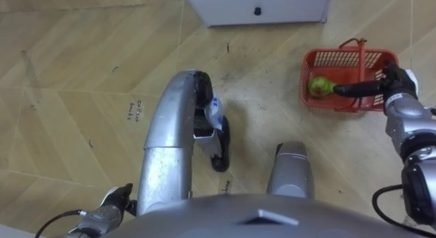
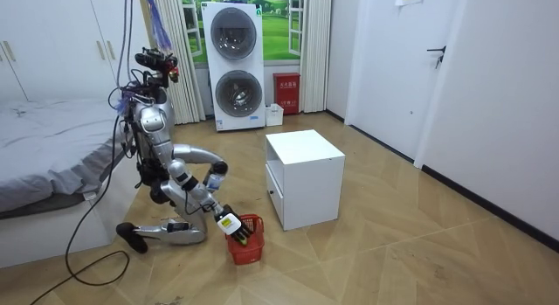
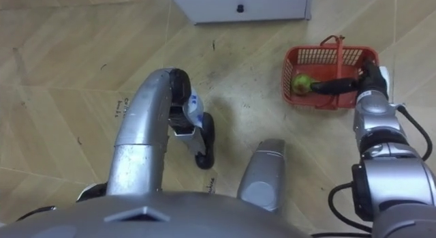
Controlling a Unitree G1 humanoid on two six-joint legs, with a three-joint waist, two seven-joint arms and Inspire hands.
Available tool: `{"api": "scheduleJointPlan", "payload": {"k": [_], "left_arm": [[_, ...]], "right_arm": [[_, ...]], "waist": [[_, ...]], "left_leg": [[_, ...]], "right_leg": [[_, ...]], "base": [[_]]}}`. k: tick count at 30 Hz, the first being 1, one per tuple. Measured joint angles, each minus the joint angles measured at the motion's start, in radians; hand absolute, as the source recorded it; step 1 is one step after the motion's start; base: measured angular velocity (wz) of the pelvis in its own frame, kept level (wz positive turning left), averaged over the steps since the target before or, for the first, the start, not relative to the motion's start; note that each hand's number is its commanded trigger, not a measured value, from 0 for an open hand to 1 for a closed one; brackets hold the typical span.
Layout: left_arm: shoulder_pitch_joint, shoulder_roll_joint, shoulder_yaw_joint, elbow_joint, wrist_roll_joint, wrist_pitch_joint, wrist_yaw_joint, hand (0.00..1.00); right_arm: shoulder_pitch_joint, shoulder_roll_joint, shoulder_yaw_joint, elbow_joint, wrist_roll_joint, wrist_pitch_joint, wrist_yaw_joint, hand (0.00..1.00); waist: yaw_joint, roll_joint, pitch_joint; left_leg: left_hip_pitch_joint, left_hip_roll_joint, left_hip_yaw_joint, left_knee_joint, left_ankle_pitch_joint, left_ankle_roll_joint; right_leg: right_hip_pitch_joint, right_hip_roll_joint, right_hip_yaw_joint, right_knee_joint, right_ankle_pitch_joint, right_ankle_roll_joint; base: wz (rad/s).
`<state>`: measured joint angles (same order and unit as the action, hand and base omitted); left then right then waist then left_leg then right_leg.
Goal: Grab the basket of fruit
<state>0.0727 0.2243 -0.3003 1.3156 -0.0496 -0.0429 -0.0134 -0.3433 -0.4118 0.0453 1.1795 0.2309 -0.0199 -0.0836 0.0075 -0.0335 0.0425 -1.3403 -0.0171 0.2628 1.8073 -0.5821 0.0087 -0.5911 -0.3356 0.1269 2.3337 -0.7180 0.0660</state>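
A red plastic basket [image 1: 344, 58] stands on the wood floor to my front right, its thin handle [image 1: 356, 46] raised. A green fruit [image 1: 317, 86] lies in its left end. My right hand [image 1: 395, 84] is over the basket's near right part, and its dark fingers [image 1: 351, 89] reach straight across the inside toward the fruit, curled round nothing. In the room view I kneel on the floor, right hand [image 2: 225, 220] at the basket [image 2: 247, 239]. My left hand [image 1: 112, 202] hangs low at my left side.
A white cabinet [image 1: 259, 6] stands just beyond the basket, to its left; in the room view the cabinet [image 2: 304, 178] is on the right. A bed [image 2: 52, 156] is behind me. My bent knees [image 1: 180, 129] take up the floor ahead.
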Motion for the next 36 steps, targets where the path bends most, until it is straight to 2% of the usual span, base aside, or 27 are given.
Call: {"api": "scheduleJointPlan", "payload": {"k": [8,11,17,18,19,20,36], "left_arm": [[-0.005,0.001,0.003,0.0,0.001,0.001,-0.022,0.0],[-0.011,0.001,0.002,0.0,0.001,0.004,-0.039,0.0],[-0.012,0.001,0.002,0.0,0.001,0.022,-0.06,0.0],[-0.015,0.001,0.002,0.0,0.001,0.021,-0.063,0.0],[-0.017,0.001,0.002,0.0,0.0,0.021,-0.064,0.0],[-0.018,0.001,0.001,0.0,0.0,0.021,-0.065,0.0],[-0.057,-0.003,-0.028,0.002,-0.028,0.022,-0.069,0.0]], "right_arm": [[0.0,-0.001,0.011,0.001,0.037,0.0,0.041,0.0],[-0.001,-0.001,0.011,0.026,0.049,0.0,0.067,0.0],[-0.001,-0.001,0.013,0.043,0.071,0.009,0.098,0.0],[-0.001,-0.001,0.013,0.044,0.072,0.01,0.104,0.06],[-0.001,-0.001,0.012,0.047,0.072,0.01,0.111,0.5],[-0.005,-0.001,0.012,0.058,0.072,0.01,0.119,1.0],[-0.012,0.001,0.022,0.092,0.072,0.015,0.13,1.0]], "waist": [[0.007,-0.002,0.0009],[0.023,-0.002,0.0007],[0.029,0.001,-0.0005],[0.029,0.002,-0.0014],[0.03,0.002,-0.0012],[0.03,0.002,-0.0015],[0.031,0.003,-0.0006]], "left_leg": [[-0.009,-0.006,0.0,0.002,0.009,0.007],[-0.01,-0.005,0.0,0.002,0.009,0.007],[-0.02,-0.005,0.001,0.001,0.01,0.009],[-0.021,-0.005,0.002,0.001,0.01,0.009],[-0.021,-0.005,0.002,0.001,0.01,0.009],[-0.021,-0.005,0.002,0.001,0.01,0.009],[-0.028,-0.008,0.001,0.001,0.012,0.007]], "right_leg": [[-0.003,-0.004,-0.003,0.005,-0.002,0.003],[-0.003,-0.006,-0.009,0.005,-0.002,0.003],[-0.012,-0.01,-0.017,0.005,-0.002,0.003],[-0.014,-0.01,-0.018,0.005,-0.002,0.004],[-0.014,-0.01,-0.018,0.005,-0.002,0.004],[-0.014,-0.011,-0.02,0.005,-0.002,0.004],[-0.019,-0.011,-0.019,0.007,-0.002,0.003]], "base": [[0.01],[0.0],[0.02],[0.0],[0.0],[0.0],[0.0]]}}
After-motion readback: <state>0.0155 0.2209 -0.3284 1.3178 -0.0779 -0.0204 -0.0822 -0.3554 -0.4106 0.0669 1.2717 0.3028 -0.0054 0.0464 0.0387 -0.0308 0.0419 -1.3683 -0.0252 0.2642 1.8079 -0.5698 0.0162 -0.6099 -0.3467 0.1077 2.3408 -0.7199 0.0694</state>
